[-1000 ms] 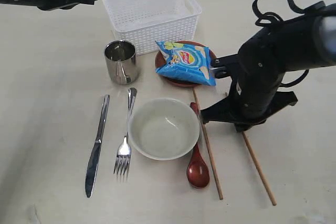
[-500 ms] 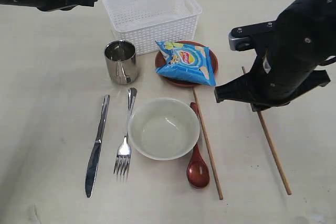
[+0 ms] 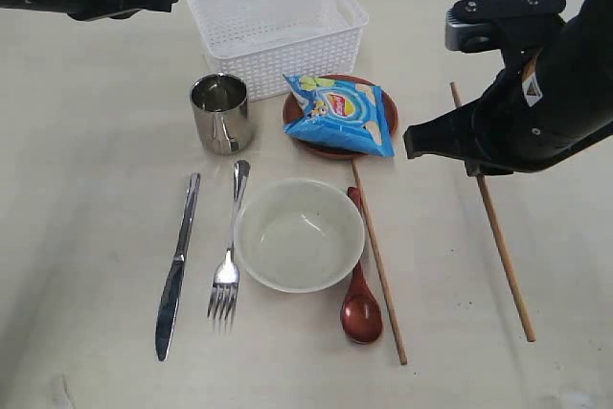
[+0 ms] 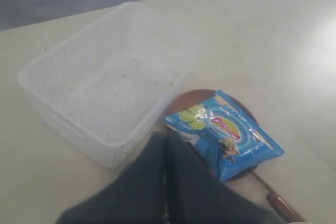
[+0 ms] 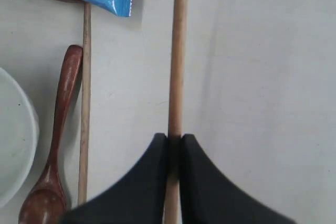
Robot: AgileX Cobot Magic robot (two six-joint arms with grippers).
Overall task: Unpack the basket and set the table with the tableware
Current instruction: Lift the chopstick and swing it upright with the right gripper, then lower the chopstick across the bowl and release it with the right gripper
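Basket [image 3: 278, 26] is seen emptied at the worktop's [image 3: 86, 189] far side; tableware [image 3: 299, 234] is laid out except one chopstick [image 3: 506, 256], gripped in the right fingers [image 5: 142, 187]. Left fingers [image 4: 142, 182] are closed, empty.

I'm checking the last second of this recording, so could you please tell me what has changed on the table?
The right gripper, shut on one chopstick, carried it rightward and toward the far edge in the exterior view, further from the bowl. Nothing was let go. The other chopstick, spoon, basket and left gripper stayed put.
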